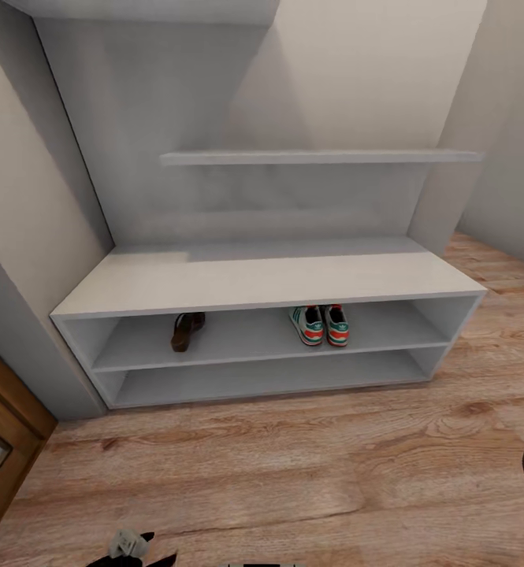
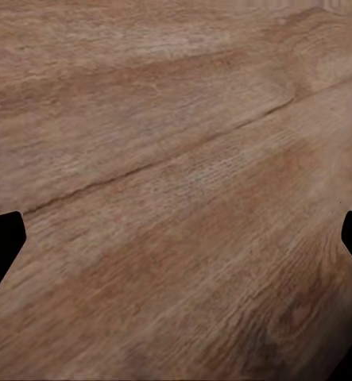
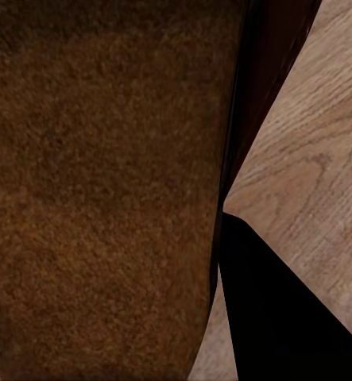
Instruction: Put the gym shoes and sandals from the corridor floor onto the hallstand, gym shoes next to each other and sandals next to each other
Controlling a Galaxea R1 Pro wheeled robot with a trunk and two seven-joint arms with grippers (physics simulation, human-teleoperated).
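While pressed close against the right end effector [image 3: 223,262], looks pinched rather than merely touched: held sandal [image 3: 104,190] flush along one dark finger [image 3: 287,317], with the other finger hidden behind it, so judged clamped on the sandal but not seen in full. Hangs at the head view's right edge, over the corridor floor [image 2: 176,119], well short of the hallstand [image 1: 254,276].

Likely handles light and fairly stiff through the sole, with a fuzzy, grippy footbed and softer straps that could flex or catch. Best taken across the sole's edges near the middle, not by a strap; otherwise may swing or tilt on release. Should slide in flat without much care, being neither fragile nor slippery by the look of it.

Left end effector [image 2: 176,238] spread wide and holding nothing, with bare planks just beyond its tips.

By count: two gym shoes [image 1: 322,324], side by side and touching or nearly so, on the hallstand's middle shelf, far ahead of the right end effector. Two sandals: one at that end effector, plus the shelved sandal [image 1: 187,331] on the same shelf, ahead and further toward the left end effector's side, well apart from the gym shoes. Three of four pieces already racked, one pending beside its mate.
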